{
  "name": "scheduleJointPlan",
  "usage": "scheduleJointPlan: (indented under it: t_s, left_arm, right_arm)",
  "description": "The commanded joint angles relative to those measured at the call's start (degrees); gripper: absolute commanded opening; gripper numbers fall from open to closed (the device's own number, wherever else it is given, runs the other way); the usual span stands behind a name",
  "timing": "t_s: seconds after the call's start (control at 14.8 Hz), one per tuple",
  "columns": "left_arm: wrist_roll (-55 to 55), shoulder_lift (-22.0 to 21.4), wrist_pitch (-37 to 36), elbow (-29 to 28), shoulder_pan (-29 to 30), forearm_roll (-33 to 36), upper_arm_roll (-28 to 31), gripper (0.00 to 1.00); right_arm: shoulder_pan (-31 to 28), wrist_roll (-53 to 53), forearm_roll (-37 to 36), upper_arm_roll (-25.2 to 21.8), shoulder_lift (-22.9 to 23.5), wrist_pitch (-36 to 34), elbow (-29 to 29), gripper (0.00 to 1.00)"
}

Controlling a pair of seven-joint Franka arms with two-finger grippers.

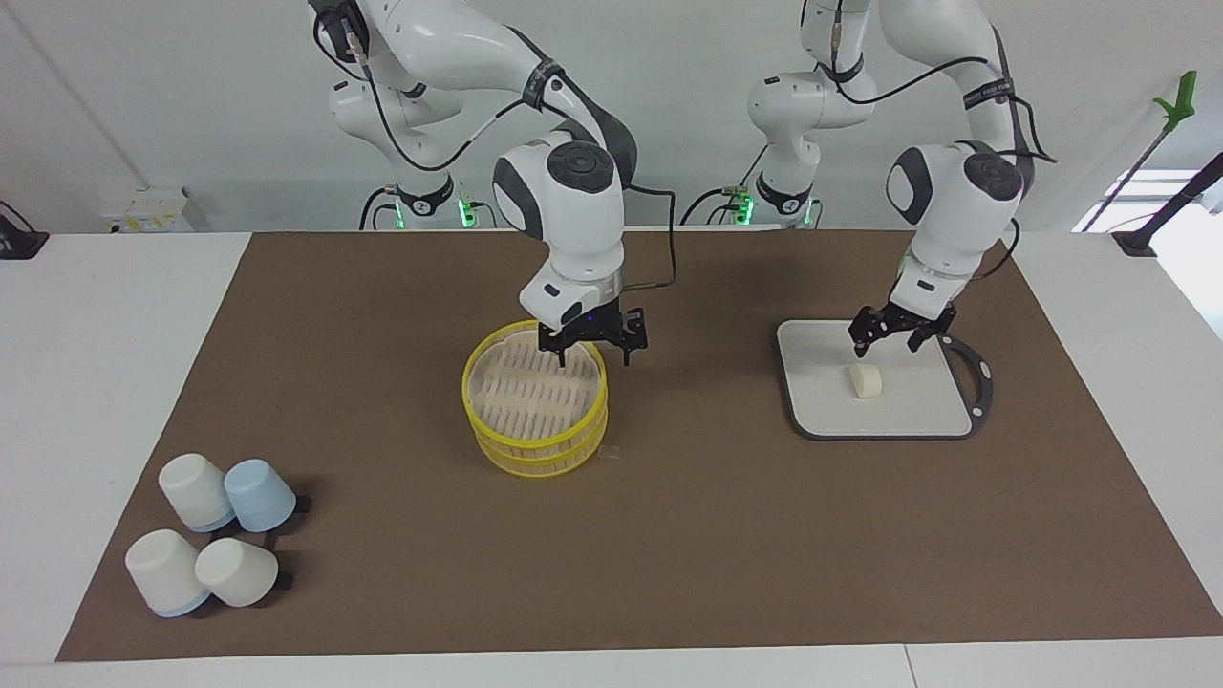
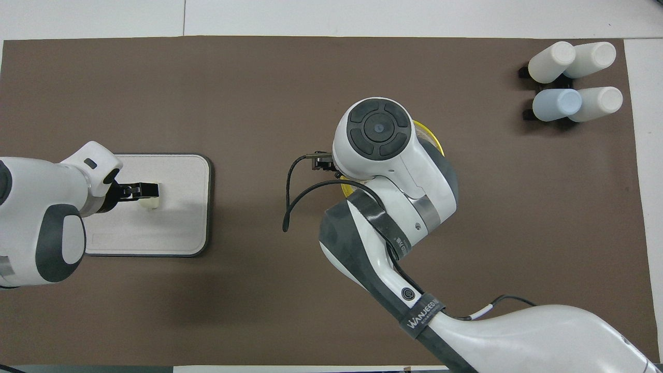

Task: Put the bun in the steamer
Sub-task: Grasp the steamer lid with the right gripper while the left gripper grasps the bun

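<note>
The yellow-rimmed steamer stands mid-table, two tiers with the slatted lid on. My right gripper is open at the lid's edge on the side toward the left arm's end, one finger over the lid and one outside the rim. In the overhead view the right arm hides most of the steamer. The cream bun lies on the grey board. My left gripper hangs open just above the bun, apart from it. Seen from overhead, the left gripper partly covers the bun.
Several upturned white and blue cups cluster toward the right arm's end, far from the robots, also in the overhead view. The board's dark handle points toward the left arm's end. A brown mat covers the table.
</note>
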Motion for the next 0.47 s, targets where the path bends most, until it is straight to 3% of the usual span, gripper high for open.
scheduleJointPlan:
  t_s: [0.0, 0.13, 0.2, 0.27, 0.34, 0.4]
  left_arm:
    - [0.5, 1.96, 5.5, -2.13, -1.37, -0.88, 0.2, 1.0]
    - [0.68, 1.96, 5.86, -3.19, -1.45, -0.88, 0.29, 1.0]
    - [0.68, 1.96, 6.21, -3.45, -1.54, -0.88, 0.2, 1.0]
    - [0.77, 2.23, 6.91, -3.63, -1.63, -0.88, 0.2, 1.0]
    - [0.86, 2.84, 7.79, -3.72, -1.63, -0.88, 0.2, 1.0]
    - [1.47, 3.02, 8.14, -3.98, -1.63, -0.88, 0.2, 0.94]
  right_arm:
    - [-0.41, 0.18, -0.68, 0.28, -4.83, 5.45, -9.41, 1.0]
    - [-0.32, 0.01, -0.68, 0.28, -5.62, 7.57, -11.88, 0.98]
    - [-0.41, -0.17, -0.68, 0.28, -5.72, 7.75, -12.07, 0.83]
    - [-0.41, -0.17, -0.68, 0.28, -5.72, 7.75, -12.16, 0.6]
    - [-0.41, -0.17, -0.68, 0.28, -5.72, 7.67, -12.16, 0.31]
    - [-0.41, -0.17, -0.34, 0.37, -5.72, 7.58, -12.16, 0.05]
